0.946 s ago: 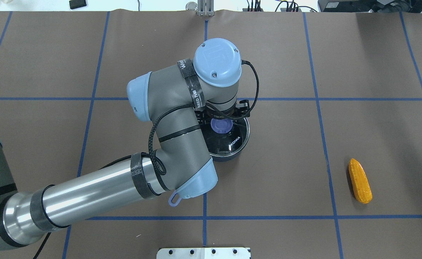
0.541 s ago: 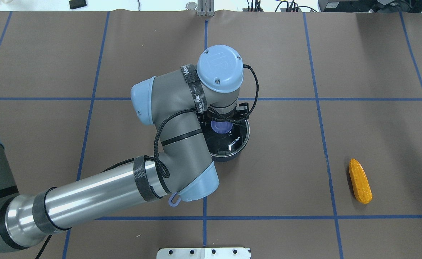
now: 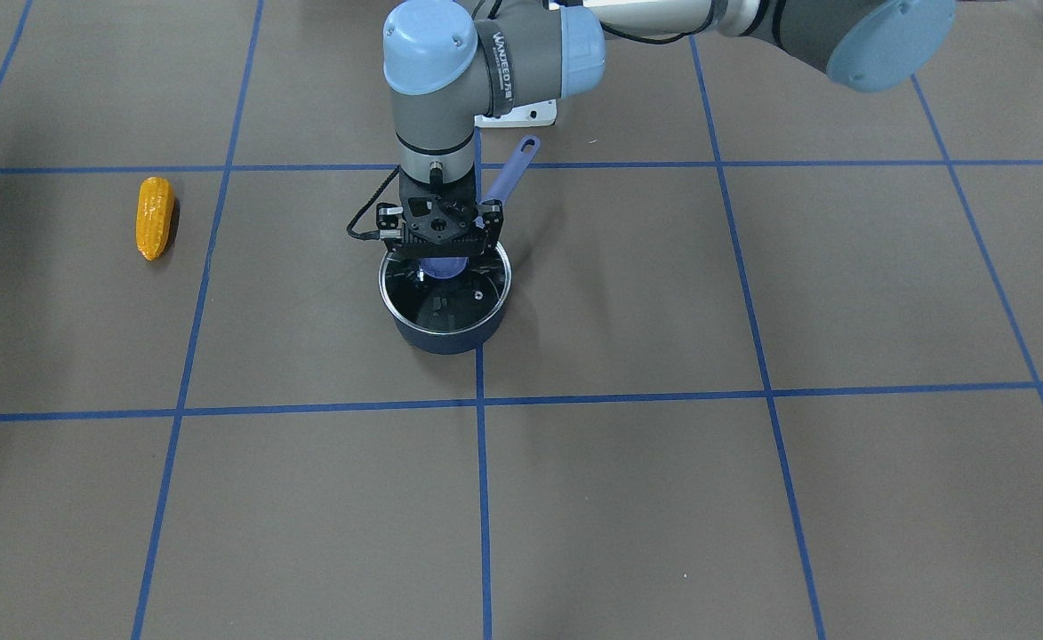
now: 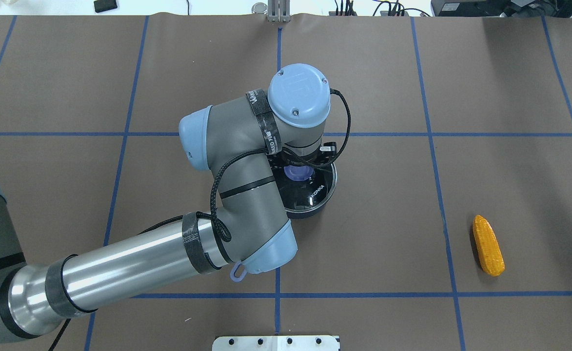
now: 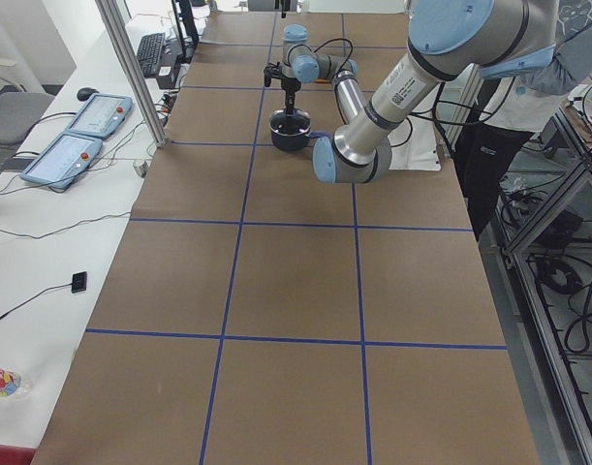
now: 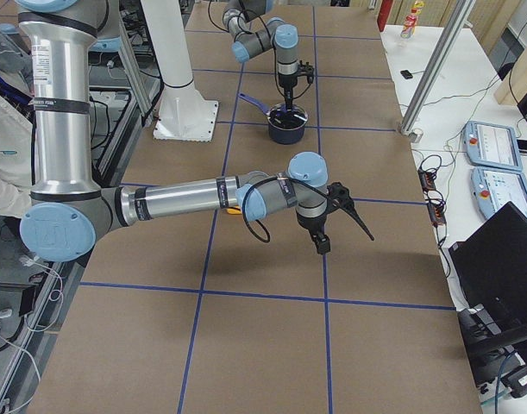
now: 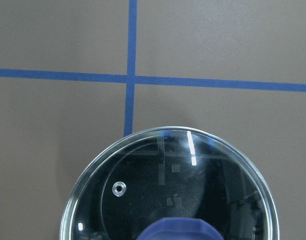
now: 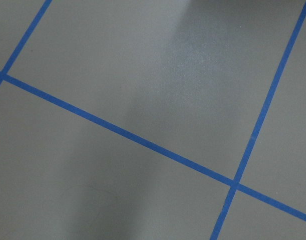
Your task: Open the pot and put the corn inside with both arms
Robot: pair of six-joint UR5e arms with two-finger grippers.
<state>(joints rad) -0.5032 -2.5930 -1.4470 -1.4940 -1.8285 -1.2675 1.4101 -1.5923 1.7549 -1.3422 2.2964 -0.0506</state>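
Straddling the rounded purple knob (image 3: 441,267) of the glass lid (image 3: 446,302), the left gripper (image 3: 443,258) stands spread over the navy pot (image 3: 445,338). The bumpy, tapered corn (image 4: 488,246) lies well to the right. The right gripper (image 6: 346,241) is spread wide.

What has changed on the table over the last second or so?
The left gripper has come down closer over the purple knob of the lid; whether it has closed on it is unclear. The pot, lid and corn have not moved.

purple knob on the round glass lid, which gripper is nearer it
Left. The left gripper is directly over the purple knob on the round glass lid; the right gripper hangs far off along the table.
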